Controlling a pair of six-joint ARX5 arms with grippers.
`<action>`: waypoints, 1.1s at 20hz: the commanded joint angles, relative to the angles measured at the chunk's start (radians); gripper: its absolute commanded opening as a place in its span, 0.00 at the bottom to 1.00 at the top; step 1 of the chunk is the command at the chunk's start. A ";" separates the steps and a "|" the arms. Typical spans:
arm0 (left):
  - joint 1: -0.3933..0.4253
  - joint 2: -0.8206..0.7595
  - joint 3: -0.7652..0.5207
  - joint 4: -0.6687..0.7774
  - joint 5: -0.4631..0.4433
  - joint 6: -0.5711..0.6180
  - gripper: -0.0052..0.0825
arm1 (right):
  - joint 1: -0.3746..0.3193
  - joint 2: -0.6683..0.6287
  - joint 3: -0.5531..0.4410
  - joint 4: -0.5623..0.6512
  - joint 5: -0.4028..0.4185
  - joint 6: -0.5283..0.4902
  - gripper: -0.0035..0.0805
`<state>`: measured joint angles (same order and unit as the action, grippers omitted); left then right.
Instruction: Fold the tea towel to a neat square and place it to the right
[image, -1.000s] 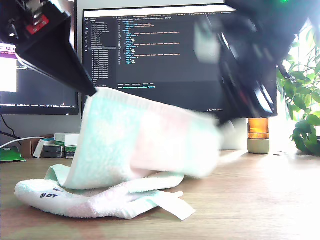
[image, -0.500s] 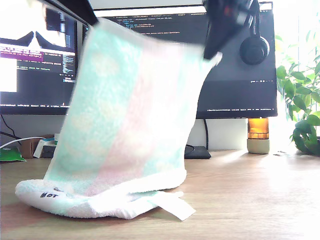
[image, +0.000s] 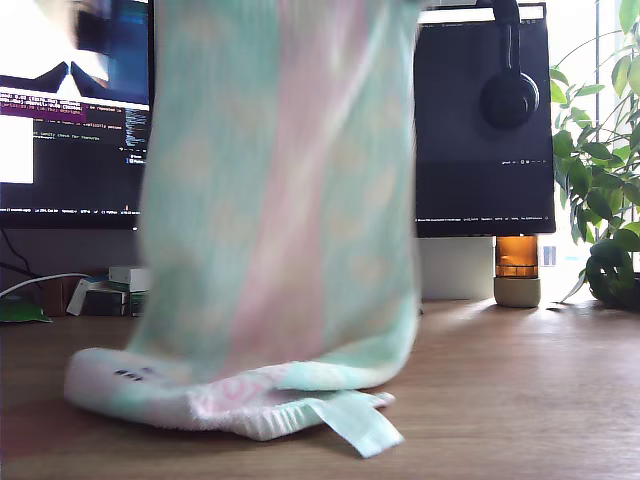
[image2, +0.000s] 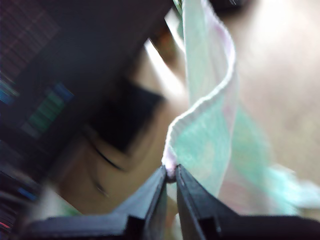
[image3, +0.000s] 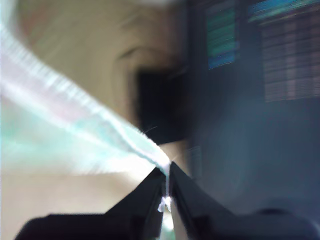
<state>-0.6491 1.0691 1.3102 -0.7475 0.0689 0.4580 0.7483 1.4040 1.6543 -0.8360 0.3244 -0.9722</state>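
The tea towel (image: 280, 200), pale mint with a pink band down its middle, hangs as a tall sheet from above the exterior view's top edge. Its lower end still lies bunched on the wooden desk (image: 520, 400), with a loose tab sticking out. Both grippers are out of the exterior view. In the first wrist view my first gripper (image2: 170, 172) is shut on a corner of the tea towel (image2: 210, 135). In the second wrist view my second gripper (image3: 166, 176) is shut on another corner of the tea towel (image3: 75, 145), which stretches away from it.
Two dark monitors (image: 480, 130) stand behind the towel, with headphones (image: 508, 95) hanging on one. An amber lamp (image: 517, 270) and a leafy plant (image: 605, 200) stand at the exterior view's right. Small boxes (image: 110, 290) and a cable lie at its left.
The towel has been lifted much higher and now hangs nearly straight. Both arms have risen out of the exterior view. The bunched end on the desk has slid a little to that view's right.
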 joint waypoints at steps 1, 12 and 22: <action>0.033 0.034 -0.011 0.016 -0.003 0.034 0.03 | 0.008 0.010 -0.014 0.045 0.002 0.004 0.03; 0.270 0.273 0.032 0.454 0.114 0.175 0.03 | -0.122 0.220 0.076 0.546 0.086 -0.059 0.03; 0.366 0.424 0.407 0.386 0.204 0.178 0.03 | -0.173 0.321 0.334 0.654 0.033 -0.071 0.03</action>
<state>-0.2844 1.4937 1.7393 -0.3431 0.2684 0.6384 0.5819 1.7248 1.9945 -0.1814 0.3561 -1.0485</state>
